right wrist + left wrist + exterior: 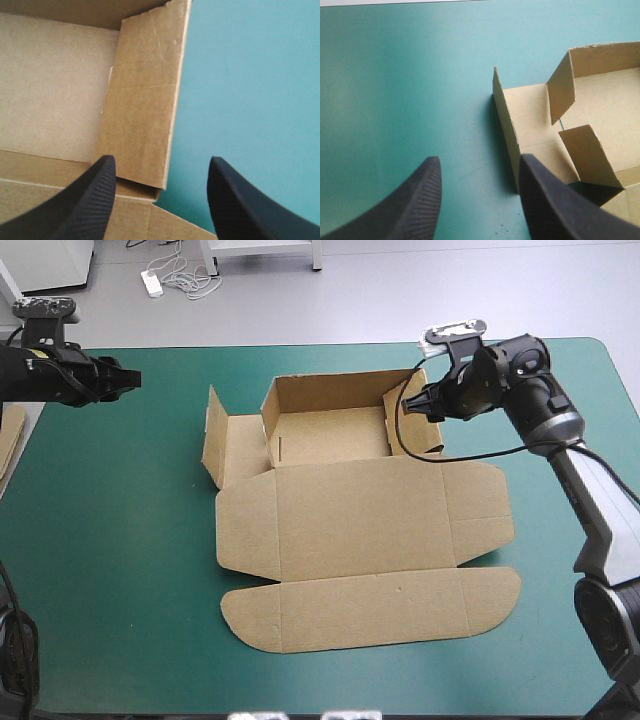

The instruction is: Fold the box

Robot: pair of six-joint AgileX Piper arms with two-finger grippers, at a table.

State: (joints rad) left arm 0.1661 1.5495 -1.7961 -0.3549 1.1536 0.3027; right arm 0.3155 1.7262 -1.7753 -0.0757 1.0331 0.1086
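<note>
The brown box point(360, 515) lies mid-table, its lid flat toward the near edge. At the far side its tray point(330, 435) has a raised back wall and right wall point(420, 420). The left side panel lies flat, with its outer flap point(213, 435) upright. My left gripper point(130, 380) hovers open over the cover, left of the box and apart from it. In the left wrist view my left gripper point(480, 175) points at the upright flap point(504, 112). My right gripper point(412, 405) is open at the tray's right wall. In the right wrist view my right gripper point(162, 170) straddles the wall's point(142, 100) top edge.
An edge of more brown board point(10, 440) shows at the table's left edge. Teal-green cover point(110, 540) lies bare left of the box, and a narrower strip point(560, 570) lies to its right under my right arm.
</note>
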